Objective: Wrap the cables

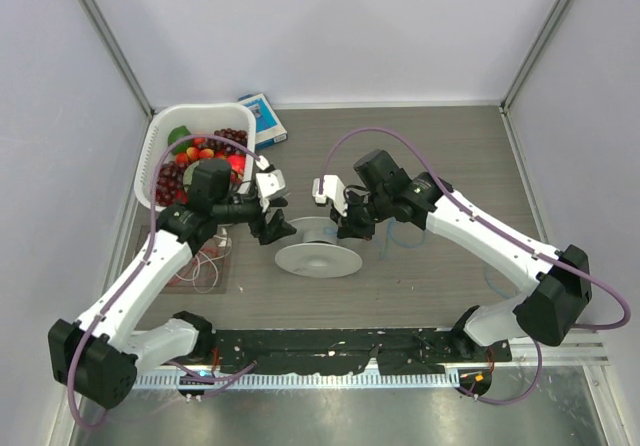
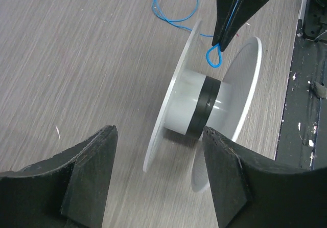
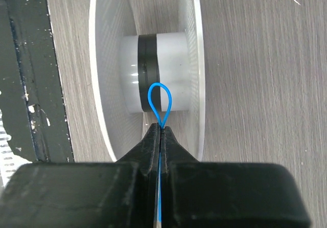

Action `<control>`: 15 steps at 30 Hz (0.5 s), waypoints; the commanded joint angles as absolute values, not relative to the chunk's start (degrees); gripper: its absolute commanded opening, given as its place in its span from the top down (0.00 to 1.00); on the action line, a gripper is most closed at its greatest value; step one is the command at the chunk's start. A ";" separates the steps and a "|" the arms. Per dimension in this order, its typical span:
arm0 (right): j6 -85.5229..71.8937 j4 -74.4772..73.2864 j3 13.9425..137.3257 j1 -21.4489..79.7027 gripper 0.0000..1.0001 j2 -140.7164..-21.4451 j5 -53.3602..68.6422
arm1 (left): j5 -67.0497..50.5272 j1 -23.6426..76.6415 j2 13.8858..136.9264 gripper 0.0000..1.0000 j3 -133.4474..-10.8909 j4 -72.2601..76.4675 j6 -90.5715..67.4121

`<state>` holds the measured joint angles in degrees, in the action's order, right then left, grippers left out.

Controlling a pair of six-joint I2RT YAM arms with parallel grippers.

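Note:
A white spool [image 1: 318,258] with a black band on its hub [image 3: 148,64] rests on its rims mid-table. My right gripper [image 3: 160,129] is shut on the thin blue cable, and a small blue loop [image 3: 160,101] pokes out of its tips just in front of the hub. In the left wrist view that loop [image 2: 214,57] hangs between the spool's flanges [image 2: 176,100]. The rest of the blue cable [image 2: 176,5] lies loosely looped on the table to the right of the spool. My left gripper [image 2: 158,132] is open and empty, just short of the spool. Red and white cables [image 1: 208,263] lie at the left.
A white basket [image 1: 160,146] full of fruit stands at the back left, and a blue box [image 1: 263,118] lies beside it. The dark mat [image 1: 180,278] under the red and white cables is by the left arm. A black rail [image 1: 330,351] runs along the near edge.

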<state>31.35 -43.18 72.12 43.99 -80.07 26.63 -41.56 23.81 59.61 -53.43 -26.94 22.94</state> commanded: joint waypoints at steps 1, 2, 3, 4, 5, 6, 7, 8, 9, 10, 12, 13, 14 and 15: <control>31.29 -40.08 72.77 44.03 0.99 -80.94 24.61 | -47.54 23.47 63.89 0.29 -55.72 -21.35 25.73; 31.20 -39.99 72.77 43.95 0.99 -81.12 24.52 | -48.24 23.55 64.85 0.29 -55.98 -21.71 27.67; 31.11 -39.64 72.95 44.12 0.99 -81.38 24.43 | -49.12 23.47 65.30 0.29 -56.07 -21.97 29.34; 30.85 -39.38 73.04 43.95 0.99 -81.56 24.43 | -49.48 23.55 65.82 0.29 -55.90 -21.80 30.83; 30.68 -39.03 73.04 43.95 0.99 -81.65 24.26 | -50.00 23.47 66.27 0.29 -55.64 -21.27 31.89; 30.33 -38.76 72.86 44.03 0.99 -81.65 23.82 | -50.79 23.47 66.70 0.28 -55.29 -21.01 33.04; 30.06 -38.32 72.86 44.12 0.99 -81.65 23.64 | -52.37 23.47 67.06 0.28 -54.94 -21.09 34.53; 29.97 -38.23 72.77 44.12 1.00 -81.56 23.38 | -54.04 23.47 67.41 0.26 -54.67 -21.44 36.02; 29.88 -37.88 72.77 44.12 0.99 -81.65 23.20 | -55.79 23.47 67.67 0.26 -54.23 -21.53 37.51; 30.06 -37.88 72.60 44.21 0.99 -81.56 23.20 | -57.38 23.47 68.11 0.27 -53.79 -21.53 38.75; 29.80 -37.36 72.42 44.47 0.99 -81.39 22.94 | -59.67 23.55 68.90 0.28 -52.65 -20.83 40.25; 29.27 -36.83 72.07 44.47 0.99 -81.39 22.94 | -60.20 23.55 69.25 0.28 -52.12 -19.70 40.34; 29.01 -36.65 71.98 44.47 0.99 -81.56 22.68 | -60.29 23.55 69.52 0.28 -51.51 -18.47 40.17; 28.74 -36.39 71.81 44.56 0.99 -81.48 22.68 | -60.47 23.55 69.70 0.28 -50.81 -17.06 39.82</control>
